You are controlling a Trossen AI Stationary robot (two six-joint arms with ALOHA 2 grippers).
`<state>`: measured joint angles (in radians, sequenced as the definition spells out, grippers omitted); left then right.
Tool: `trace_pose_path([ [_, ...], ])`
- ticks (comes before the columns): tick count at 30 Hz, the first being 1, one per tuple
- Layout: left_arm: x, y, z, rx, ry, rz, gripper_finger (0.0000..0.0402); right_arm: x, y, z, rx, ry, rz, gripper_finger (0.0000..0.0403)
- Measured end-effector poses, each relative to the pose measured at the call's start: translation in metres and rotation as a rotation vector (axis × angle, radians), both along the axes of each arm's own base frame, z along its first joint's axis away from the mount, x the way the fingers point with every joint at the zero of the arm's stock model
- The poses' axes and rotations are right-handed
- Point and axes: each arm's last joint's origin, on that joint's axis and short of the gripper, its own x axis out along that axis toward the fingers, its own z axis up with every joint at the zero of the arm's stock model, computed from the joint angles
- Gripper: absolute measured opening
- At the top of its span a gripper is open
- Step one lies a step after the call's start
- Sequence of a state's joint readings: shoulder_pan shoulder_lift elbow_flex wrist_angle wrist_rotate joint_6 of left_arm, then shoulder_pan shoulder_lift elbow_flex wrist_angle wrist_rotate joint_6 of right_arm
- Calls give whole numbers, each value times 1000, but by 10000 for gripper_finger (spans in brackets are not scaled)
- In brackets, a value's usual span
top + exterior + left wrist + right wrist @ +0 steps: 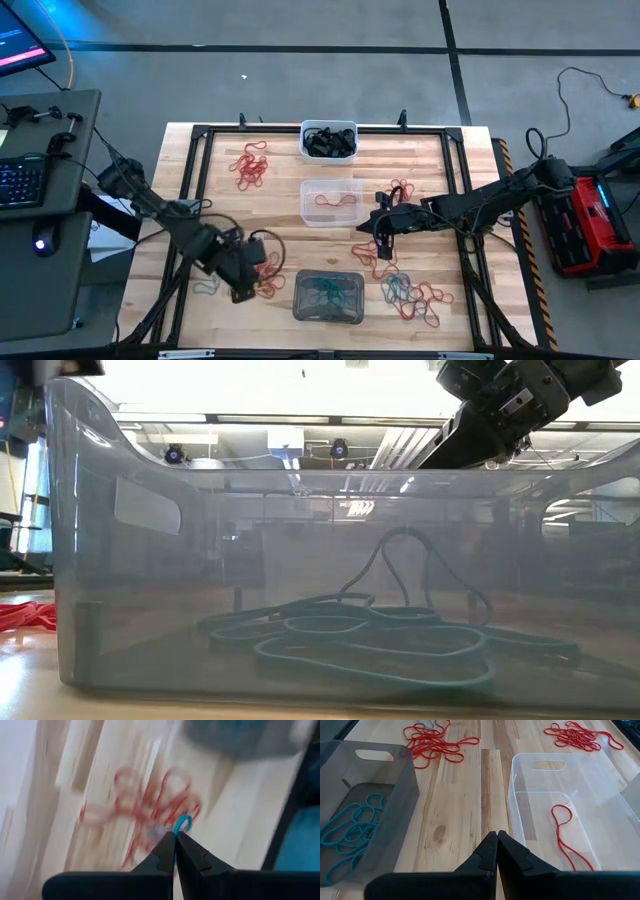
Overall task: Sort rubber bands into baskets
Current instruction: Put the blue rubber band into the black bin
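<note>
A teal rubber band (183, 823) sits pinched in the left gripper (175, 836) — the grey basket (352, 312) lies near, at three o'clock.

red bands (145, 810) motion-blurred, grey basket (300, 580) edge-cropped

The room is evenly and brightly lit from overhead; strip lights glare white through the top of the low view, washing out the ceiling behind the translucent grey basket (300, 560), whose wall hazes everything seen through it. On the wooden table (280, 205) shadows are soft and short. A monitor (20, 45) glows blue-pink at the far corner. The left wrist view is smeared by motion blur, the red rubber bands (145, 805) streaked; the right wrist view is crisp, with slight bending at its edges.
</note>
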<state>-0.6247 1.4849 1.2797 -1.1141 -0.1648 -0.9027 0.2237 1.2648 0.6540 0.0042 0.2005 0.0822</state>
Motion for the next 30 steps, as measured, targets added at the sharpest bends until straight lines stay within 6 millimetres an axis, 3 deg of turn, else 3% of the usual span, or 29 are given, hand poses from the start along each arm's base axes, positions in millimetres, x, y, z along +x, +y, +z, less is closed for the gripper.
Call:
trace_pose_path([
  [6, 27, 7, 23, -58, -199, -83, 0, -1, 0, -1, 25, 11, -18, 0],
  [15, 63, 18, 38, -75, -478, -197, 0, -1, 0, -1, 23, 11, -17, 0],
  [30, 119, 11, 10, -162, -638, -399, 0, -1, 0, -1, 31, 15, -22, 0],
])
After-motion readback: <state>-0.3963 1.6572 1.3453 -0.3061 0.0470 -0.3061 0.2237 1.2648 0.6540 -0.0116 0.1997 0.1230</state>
